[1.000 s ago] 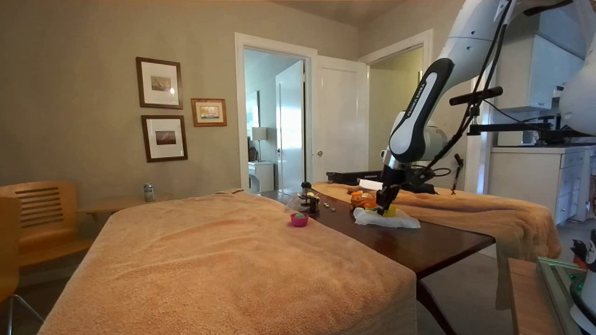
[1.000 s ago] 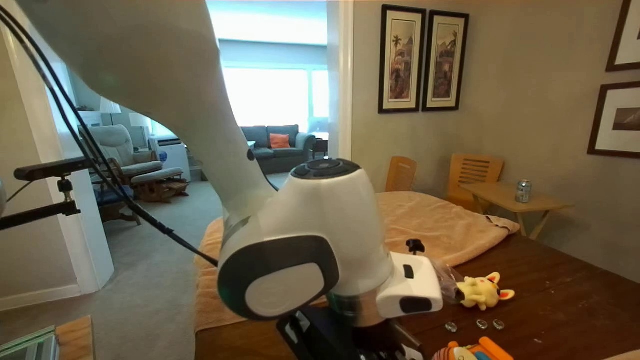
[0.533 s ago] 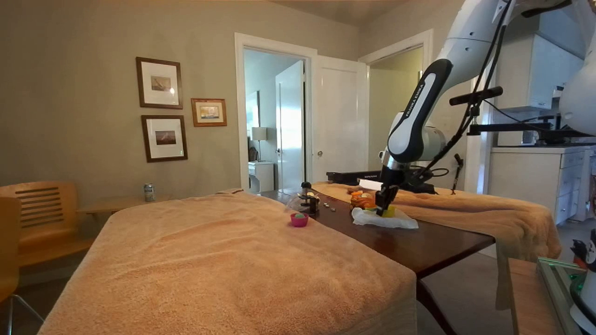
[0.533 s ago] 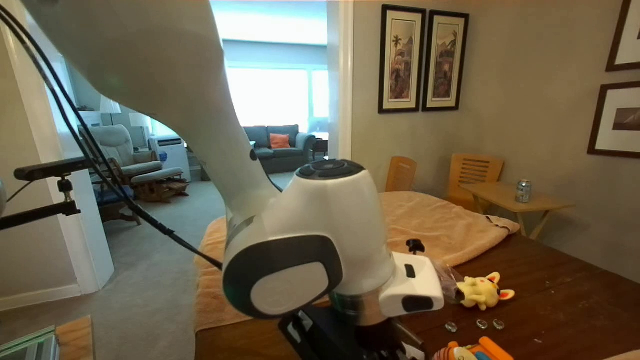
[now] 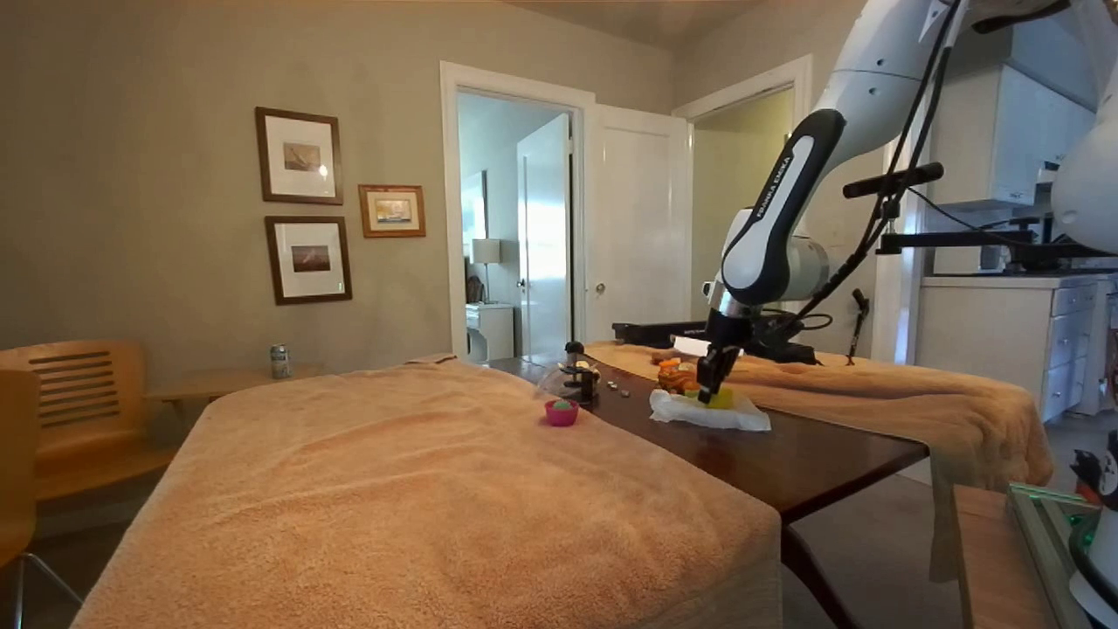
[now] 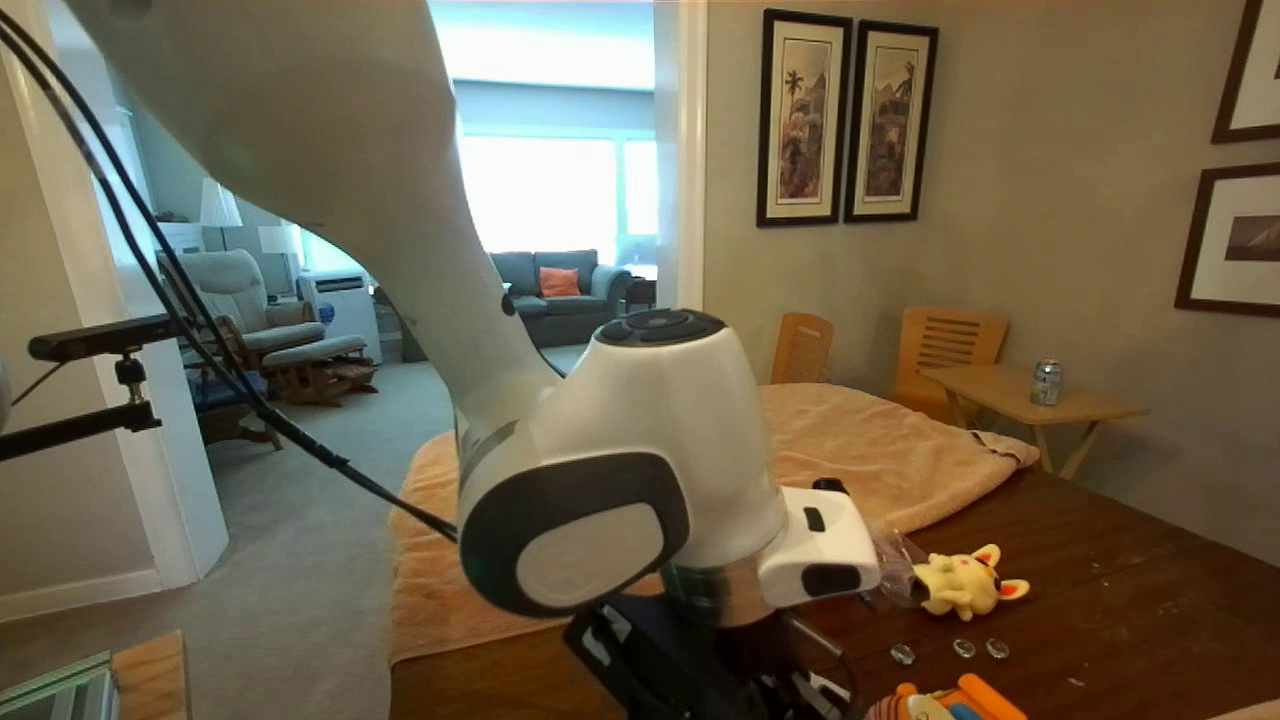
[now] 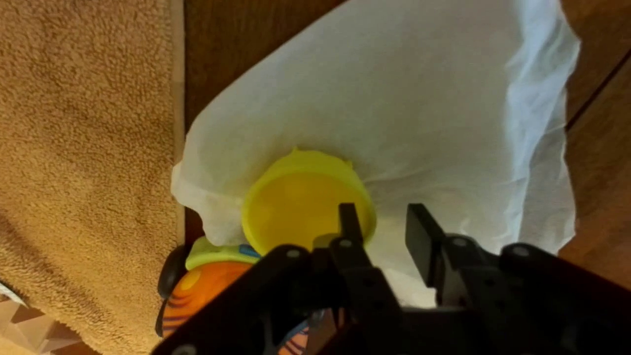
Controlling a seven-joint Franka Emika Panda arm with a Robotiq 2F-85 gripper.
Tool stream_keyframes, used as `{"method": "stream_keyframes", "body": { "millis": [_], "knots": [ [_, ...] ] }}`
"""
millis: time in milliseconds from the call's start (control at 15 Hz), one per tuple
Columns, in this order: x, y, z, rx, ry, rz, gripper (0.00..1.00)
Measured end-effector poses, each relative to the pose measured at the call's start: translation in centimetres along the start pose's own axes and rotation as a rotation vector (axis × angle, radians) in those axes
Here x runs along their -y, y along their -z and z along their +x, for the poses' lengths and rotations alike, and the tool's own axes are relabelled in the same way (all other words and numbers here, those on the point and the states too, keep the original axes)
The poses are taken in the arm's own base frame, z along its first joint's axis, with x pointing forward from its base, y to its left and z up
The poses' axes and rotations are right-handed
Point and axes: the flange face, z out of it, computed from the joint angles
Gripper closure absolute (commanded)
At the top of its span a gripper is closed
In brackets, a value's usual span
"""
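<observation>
As we look down through the wrist view, the gripper (image 7: 380,211) has its two fingers spread, a plain gap between the tips. We see the left finger lying across the right side of a yellow cup (image 7: 296,212), within its rim from this angle, and the right finger outside, over a white paper sheet (image 7: 404,98); we cannot tell whether either one touches the cup. The cup sits on the left part of the sheet, its round opening toward us. Just beside it, on the near left, we find an orange toy (image 7: 212,283) with dark stripes, partly covered by the gripper. The sheet lies on a brown wooden table (image 5: 838,454), and a tan towel (image 7: 88,123) runs along the left. In an exterior view we have a pink bowl (image 5: 562,417) with something green inside, at the right edge of a near towel (image 5: 393,489). Also in an exterior view, we spot three clear pebbles (image 6: 963,648) between the toy and a yellow figure (image 6: 962,584) with large ears; farther off, a can (image 6: 1046,382) stands on a small side table (image 6: 985,390).
</observation>
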Motion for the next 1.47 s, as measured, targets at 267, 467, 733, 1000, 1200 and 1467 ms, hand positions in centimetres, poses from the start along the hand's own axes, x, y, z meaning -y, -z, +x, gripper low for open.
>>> {"method": "stream_keyframes", "body": {
  "millis": [267, 467, 733, 1000, 1200, 1467],
  "knots": [
    [1.2, -0.1, 0.6, -0.002, 0.030, 0.007, 0.69],
    [1.9, -0.1, 1.0, -0.002, 0.052, 0.009, 0.54],
    [2.7, -0.2, 1.3, 0.000, 0.082, 0.006, 0.53],
    [3.5, -0.2, 1.7, 0.008, 0.117, -0.007, 0.64],
    [4.4, -0.4, 2.0, 0.015, 0.140, -0.013, 0.67],
    [5.0, -0.5, 2.2, 0.023, 0.163, -0.023, 0.63]
  ]
}}
